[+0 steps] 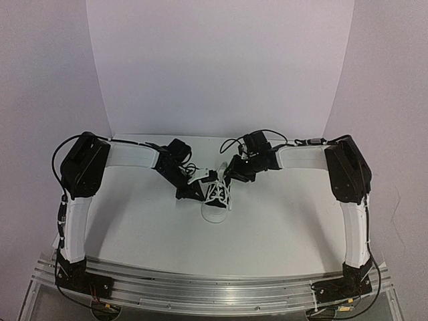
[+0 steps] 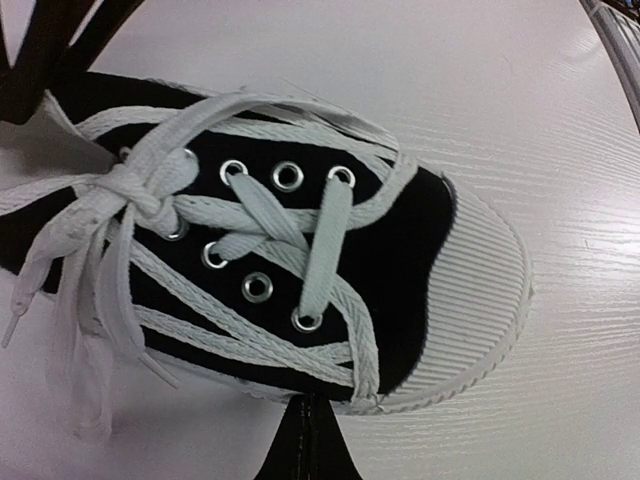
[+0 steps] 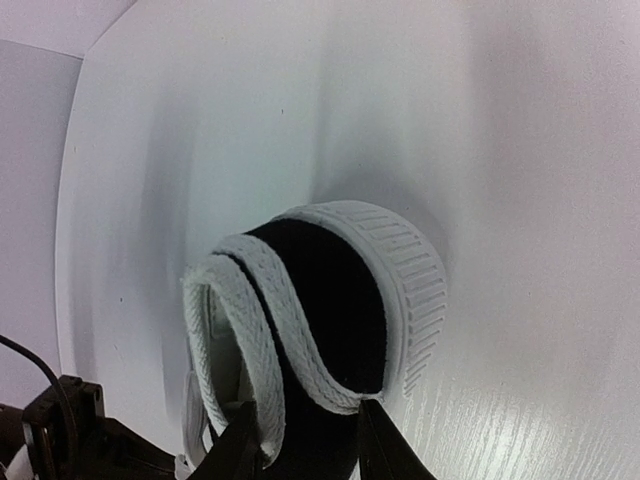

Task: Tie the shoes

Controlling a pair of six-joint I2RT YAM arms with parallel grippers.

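The small black sneaker [image 1: 217, 195] stands mid-table, its white toe cap [image 1: 214, 212] toward the arm bases. In the left wrist view the shoe [image 2: 400, 250] fills the frame. Its white laces are drawn into a knot [image 2: 140, 195] with loose ends trailing left. My left gripper [image 1: 193, 193] is at the shoe's left side. Its fingers [image 2: 308, 430] are pressed together against the sole edge, with nothing seen between them. My right gripper [image 1: 229, 177] is at the heel. Its fingers [image 3: 238, 450] straddle the black side wall of the shoe [image 3: 330, 300] by the white collar.
The white table [image 1: 287, 221] is backed by a curved white backdrop [image 1: 221, 67]. Both arms reach inward from the sides, and cables hang at their wrists. The right arm's dark parts show at the top left of the left wrist view [image 2: 40, 50].
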